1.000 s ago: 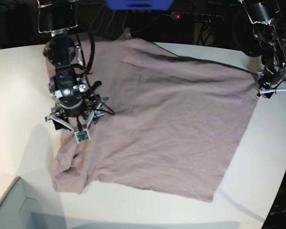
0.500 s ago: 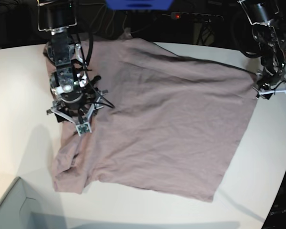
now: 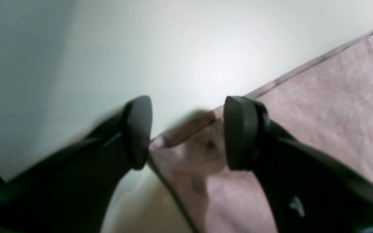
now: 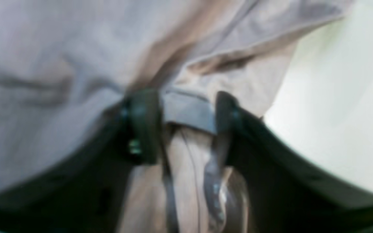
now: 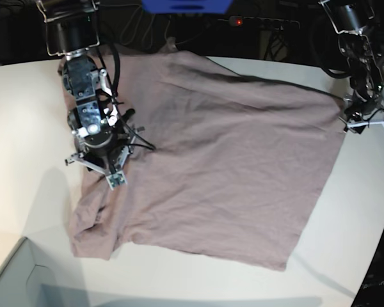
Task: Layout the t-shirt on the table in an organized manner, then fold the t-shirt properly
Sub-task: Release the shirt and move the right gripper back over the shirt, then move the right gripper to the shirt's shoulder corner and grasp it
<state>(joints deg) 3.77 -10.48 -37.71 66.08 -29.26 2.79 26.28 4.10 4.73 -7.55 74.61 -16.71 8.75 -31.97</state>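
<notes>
**Shirt spread wide, both grippers at its edges**

White and matte, the table (image 5: pixel 25 109) runs well past the shirt (image 5: pixel 230 166) on the near and left sides, with a broad bare strip along its curved right rim. Behind the far edge the background is dark, with cables and a blue object. A grey box (image 5: pixel 13 278) corner sits at the near left, just apart from the shirt's bunched sleeve.

Soft mauve cotton lies mostly flat as a large slanted panel, lightly creased. Its hem side ends in straight edges meeting at a sharp near corner; the left side is rumpled, with a sleeve folded into a lumpy roll.

At the left of the base view, the right gripper (image 5: pixel 101 167) is down on that rumpled edge. Its wrist view, though blurred, shows the two dark fingers (image 4: pixel 142 126) narrowed onto a raised fold of cloth with a pale band between them, so it is closing on the shirt. Bare table shows just beside this fold.

At the far right corner, the left gripper (image 5: pixel 366 121) sits at the shirt's edge. Its rounded black pads (image 3: pixel 241 132) stand apart, straddling a small puckered corner of hem (image 3: pixel 186 145) without pressing it; bare table fills the view beyond.
</notes>
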